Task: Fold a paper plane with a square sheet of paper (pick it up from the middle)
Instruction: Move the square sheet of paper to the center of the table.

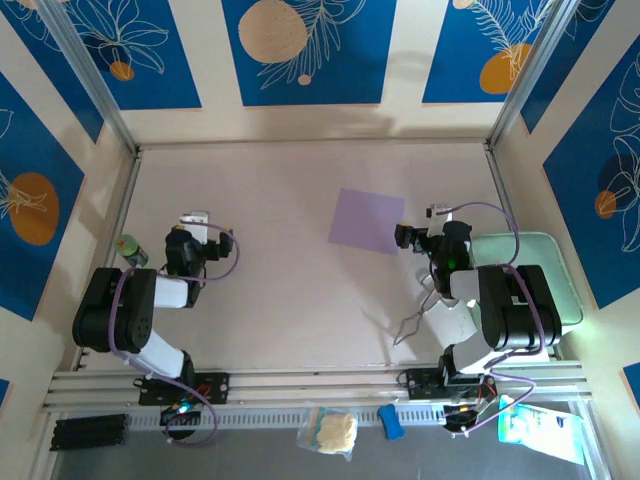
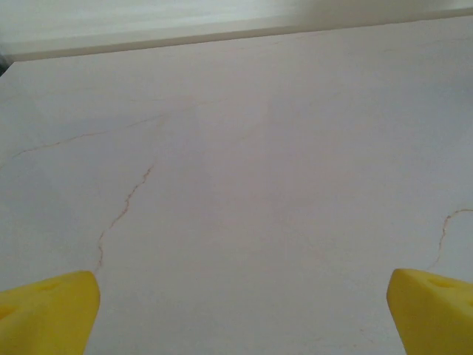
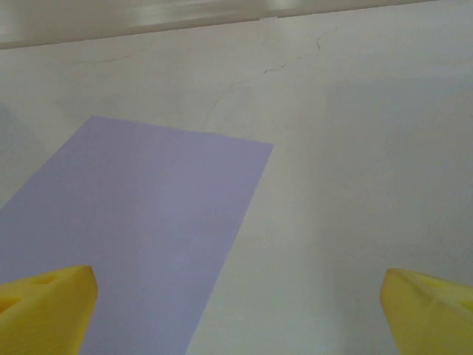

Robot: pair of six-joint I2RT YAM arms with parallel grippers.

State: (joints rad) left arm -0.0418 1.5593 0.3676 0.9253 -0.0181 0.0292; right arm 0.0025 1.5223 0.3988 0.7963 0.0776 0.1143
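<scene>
The square sheet of paper (image 1: pixel 367 220) is lavender-purple and lies flat and uncreased on the table, right of centre. My right gripper (image 1: pixel 405 237) hovers just off the sheet's right edge, open. In the right wrist view its yellow fingertips (image 3: pixel 46 310) stand wide apart, the gripper (image 3: pixel 236 318) holds nothing, and the sheet (image 3: pixel 148 222) spreads under the left finger. My left gripper (image 1: pixel 195 222) is at the table's left side, far from the sheet. It is open over bare tabletop (image 2: pixel 240 318), with its fingertips (image 2: pixel 44 314) at the frame's lower corners.
A pale mint-green tray (image 1: pixel 556 248) sits at the right wall behind the right arm. A small green object (image 1: pixel 128 248) stands by the left wall. A thin wire piece (image 1: pixel 415 318) lies near the right arm's base. Walls enclose the table on three sides.
</scene>
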